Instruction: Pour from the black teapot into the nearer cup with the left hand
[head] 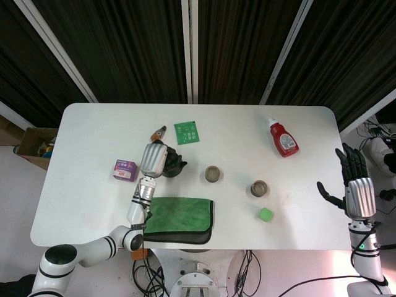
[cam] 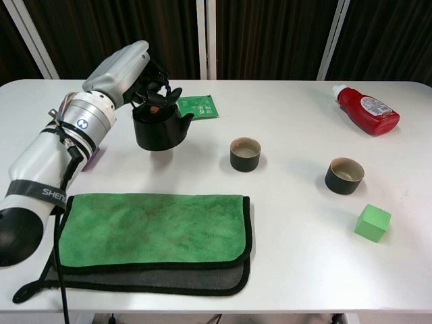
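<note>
Dark slatted panels back a white table point(head: 93, 204) with rounded corners, seen from my head and chest cameras. My left hand point(cam: 138, 77) reaches over the black teapot point(cam: 159, 128), fingers curled down around its top; it grips the pot, which appears lifted just clear of the table, upright, its spout pointing toward my right. In the head view the same hand point(head: 154, 159) covers most of the teapot point(head: 173, 164), with only its dark body and spout showing beside my fingers.

Two dark cups stand to the right of the teapot. One cup point(cam: 245, 154) sits close to the spout but apart from it; the other cup point(cam: 345, 175) stands further right and closer to my edge of the table. A green cube point(cam: 373, 223) lies just beside that second cup, nearer still to me.

A green cloth point(cam: 152, 227) lies folded on a darker cloth point(cam: 155, 275) at the near edge, under my left forearm. A green packet point(cam: 197, 106) lies flat behind the teapot, and a small purple box point(head: 125, 169) sits beside my left wrist. A red bottle point(cam: 368, 110) with a white cap lies on its side at the far right.

My right hand point(head: 354, 182) hangs off the table's right edge, fingers spread and holding nothing.
</note>
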Controlling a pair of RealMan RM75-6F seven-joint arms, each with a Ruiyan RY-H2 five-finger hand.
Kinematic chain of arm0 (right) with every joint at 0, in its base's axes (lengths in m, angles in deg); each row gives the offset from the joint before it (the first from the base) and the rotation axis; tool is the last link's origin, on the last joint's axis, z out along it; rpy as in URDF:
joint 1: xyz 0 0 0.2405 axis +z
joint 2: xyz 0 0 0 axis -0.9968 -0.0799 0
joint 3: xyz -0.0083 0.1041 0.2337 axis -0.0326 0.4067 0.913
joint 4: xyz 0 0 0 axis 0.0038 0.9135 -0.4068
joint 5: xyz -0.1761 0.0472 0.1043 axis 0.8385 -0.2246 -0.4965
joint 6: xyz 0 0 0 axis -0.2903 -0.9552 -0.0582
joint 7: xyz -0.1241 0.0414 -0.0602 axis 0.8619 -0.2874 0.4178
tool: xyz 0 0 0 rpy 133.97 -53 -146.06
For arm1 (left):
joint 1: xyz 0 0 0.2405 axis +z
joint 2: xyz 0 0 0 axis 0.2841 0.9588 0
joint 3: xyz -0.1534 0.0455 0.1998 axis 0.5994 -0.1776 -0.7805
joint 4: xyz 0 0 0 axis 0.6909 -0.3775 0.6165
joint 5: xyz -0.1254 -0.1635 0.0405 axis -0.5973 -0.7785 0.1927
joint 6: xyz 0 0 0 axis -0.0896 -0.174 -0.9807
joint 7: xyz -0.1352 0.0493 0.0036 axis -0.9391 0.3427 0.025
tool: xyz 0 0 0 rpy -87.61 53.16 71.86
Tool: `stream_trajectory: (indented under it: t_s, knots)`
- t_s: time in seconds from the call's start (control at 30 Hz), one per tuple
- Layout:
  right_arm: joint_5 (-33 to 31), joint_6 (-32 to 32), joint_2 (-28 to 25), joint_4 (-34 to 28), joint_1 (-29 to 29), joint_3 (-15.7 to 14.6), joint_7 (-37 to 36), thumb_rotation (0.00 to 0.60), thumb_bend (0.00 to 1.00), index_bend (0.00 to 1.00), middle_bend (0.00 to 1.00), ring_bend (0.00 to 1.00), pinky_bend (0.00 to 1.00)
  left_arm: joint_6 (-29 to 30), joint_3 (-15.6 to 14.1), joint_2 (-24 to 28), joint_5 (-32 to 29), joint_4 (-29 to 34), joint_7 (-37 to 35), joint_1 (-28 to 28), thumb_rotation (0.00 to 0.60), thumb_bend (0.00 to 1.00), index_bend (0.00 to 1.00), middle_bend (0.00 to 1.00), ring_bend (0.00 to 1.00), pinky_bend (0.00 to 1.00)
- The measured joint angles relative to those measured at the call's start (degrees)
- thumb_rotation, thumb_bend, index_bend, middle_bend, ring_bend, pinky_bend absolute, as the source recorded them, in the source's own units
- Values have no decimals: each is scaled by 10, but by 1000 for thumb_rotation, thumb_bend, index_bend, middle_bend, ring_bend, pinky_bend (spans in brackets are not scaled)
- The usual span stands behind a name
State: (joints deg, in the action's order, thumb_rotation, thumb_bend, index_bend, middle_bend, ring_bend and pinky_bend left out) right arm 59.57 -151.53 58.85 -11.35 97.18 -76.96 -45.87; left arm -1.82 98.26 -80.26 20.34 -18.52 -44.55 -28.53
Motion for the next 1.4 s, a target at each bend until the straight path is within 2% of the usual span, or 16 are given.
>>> stream_trajectory:
  t_s: [0.4,0.97,1.03,1.2,1.4]
  knots:
    - [-1,1,-5,-6,-2,-2,6,600,230,0,0,0,0,-2,-22,-46,25,-118,-34,1,600,398,1000,1000,1000,450]
    - [1,0,-8,-10,-1,-1,10,600,230,0,0,0,0,-10,-25,-70,35,-173,-64,2,600,381,1000,1000,1000,450]
    - [0,1,-8,-10,-1,-1,10,600,230,0,0,0,0,-9,-25,-71,37,-174,-68,2,600,349,1000,1000,1000,446]
    - [0,1,-6,-9,-1,-1,10,600,230,0,0,0,0,-15,-26,-72,38,-178,-74,1,600,177,1000,1000,1000,437]
    - [-1,2,-6,-7,-1,-1,8,600,231,0,0,0,0,-21,-25,-74,37,-181,-75,2,600,134,1000,1000,1000,437]
